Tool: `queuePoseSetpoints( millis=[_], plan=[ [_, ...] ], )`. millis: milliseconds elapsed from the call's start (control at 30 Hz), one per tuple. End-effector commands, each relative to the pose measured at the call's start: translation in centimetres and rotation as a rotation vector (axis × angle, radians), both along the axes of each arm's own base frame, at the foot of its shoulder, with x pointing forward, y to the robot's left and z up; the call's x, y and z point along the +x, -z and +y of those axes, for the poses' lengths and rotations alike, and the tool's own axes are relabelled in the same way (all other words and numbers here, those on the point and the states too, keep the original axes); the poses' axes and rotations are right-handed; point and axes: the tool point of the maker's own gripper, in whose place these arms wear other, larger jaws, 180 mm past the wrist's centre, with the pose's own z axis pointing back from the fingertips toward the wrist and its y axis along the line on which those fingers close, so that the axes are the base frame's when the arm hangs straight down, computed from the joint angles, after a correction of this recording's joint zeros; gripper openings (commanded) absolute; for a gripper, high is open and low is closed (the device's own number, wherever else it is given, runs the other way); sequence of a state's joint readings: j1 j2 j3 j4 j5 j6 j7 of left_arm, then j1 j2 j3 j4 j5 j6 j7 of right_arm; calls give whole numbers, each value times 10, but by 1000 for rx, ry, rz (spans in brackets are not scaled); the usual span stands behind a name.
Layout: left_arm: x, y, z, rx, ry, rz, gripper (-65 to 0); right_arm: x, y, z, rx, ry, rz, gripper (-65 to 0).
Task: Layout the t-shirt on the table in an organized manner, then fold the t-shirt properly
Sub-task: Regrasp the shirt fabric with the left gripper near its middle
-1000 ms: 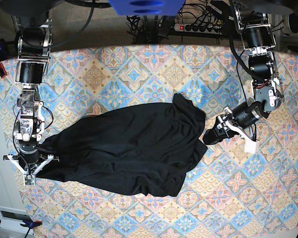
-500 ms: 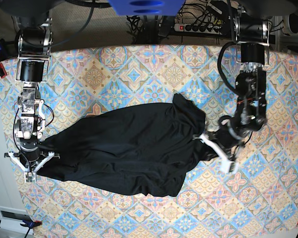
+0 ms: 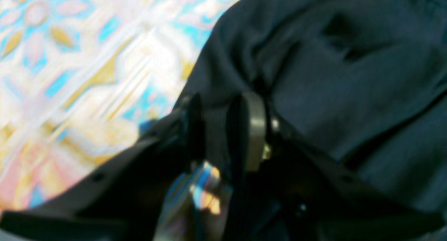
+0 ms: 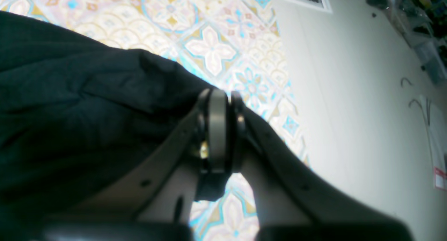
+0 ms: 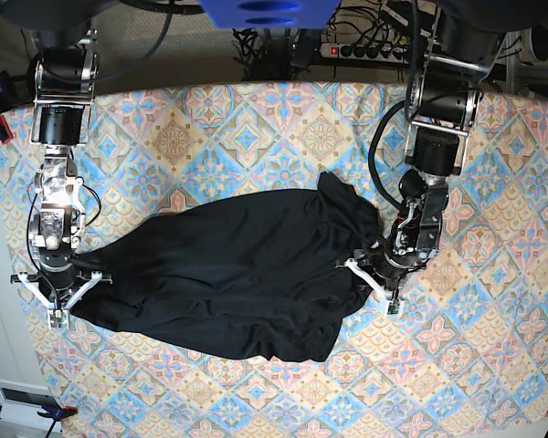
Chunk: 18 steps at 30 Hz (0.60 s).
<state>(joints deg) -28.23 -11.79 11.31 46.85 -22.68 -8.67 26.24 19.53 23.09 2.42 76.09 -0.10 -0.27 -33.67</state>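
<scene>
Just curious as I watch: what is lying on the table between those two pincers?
In the base view, only the t-shirt spans the stretch from the right pincer to the left pincer, spread across the table.

Left wrist view was motion-blurred throughout; table (image 3: 70,59) pattern smeared, t-shirt (image 3: 349,77) folds soft. Left gripper (image 3: 223,125) fingers (image 3: 253,129) showed narrow gap with dark cloth across it, possibly pinched, blur left that unclear. T-shirt ran off right edge. In right wrist view, t-shirt (image 4: 70,111) was cut by left edge; right gripper (image 4: 218,129) base blurred at bottom. In base view, left gripper (image 5: 373,274) fingertips sat against black cloth (image 5: 237,274), outlines lost.
</scene>
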Motion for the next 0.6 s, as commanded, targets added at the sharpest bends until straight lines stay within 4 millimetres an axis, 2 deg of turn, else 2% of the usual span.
queuePoseSetpoints(
  millis=[0, 167, 333, 400, 467, 567],
  plan=[
    [8, -7, 0, -2, 0, -7, -418, 9, -29, -8, -32, 4, -74, -650],
    [7, 4, -12, -20, -1, 32, -358, 9, -29, -8, -32, 4, -74, -650],
    [0, 12, -11, -23, -3, 49, -353, 9, -29, -8, -32, 4, -74, -650],
    [-4, 14, -8, -24, -8, 53, -353, 9, -29, -8, -32, 4, -74, -650],
    [-9, 11, 13, 8, -13, 68, -353, 9, -29, -8, -32, 4, -74, -650],
    [-13, -1, 19, -17, -9, 52, -353, 11, -36, -5, -36, -4, -94, -650]
  ],
)
